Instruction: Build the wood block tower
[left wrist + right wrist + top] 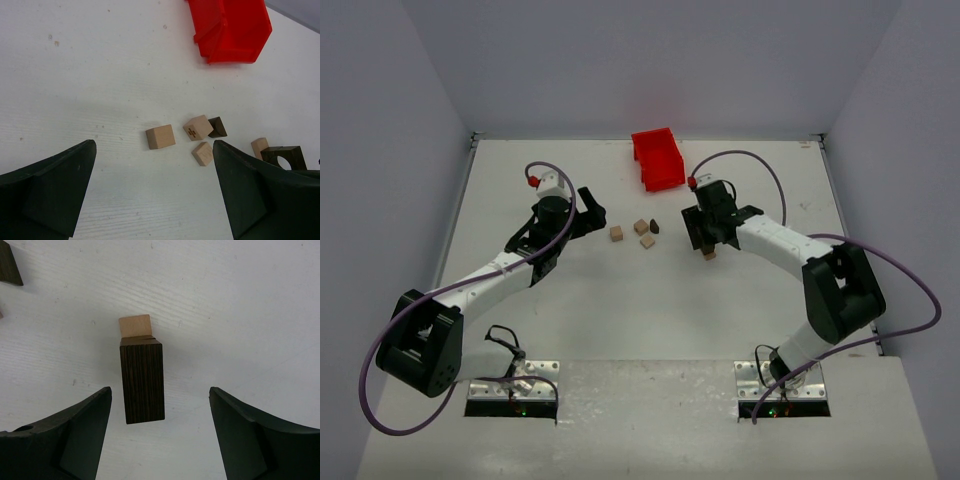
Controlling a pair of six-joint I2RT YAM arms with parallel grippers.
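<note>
Wood block tower [709, 254] sits right at your right gripper [705, 240] in the top view, a tiny stack on the matte white table [620, 310]. Your left gripper [590, 215] is well apart from it, with loose blocks [641, 228] between the two grippers.

From the left wrist, your jaws stand wide, and a smooth pale cube [160, 137] lies just ahead of the gap. A glossy red plastic bin [230, 30] is far beyond.

From the right wrist, your jaws stand apart, clear of the tower on both sides. Between them is a long dark block [142, 380] with fine straight grain, and a pale tan block [135, 326] touches its far end.
</note>
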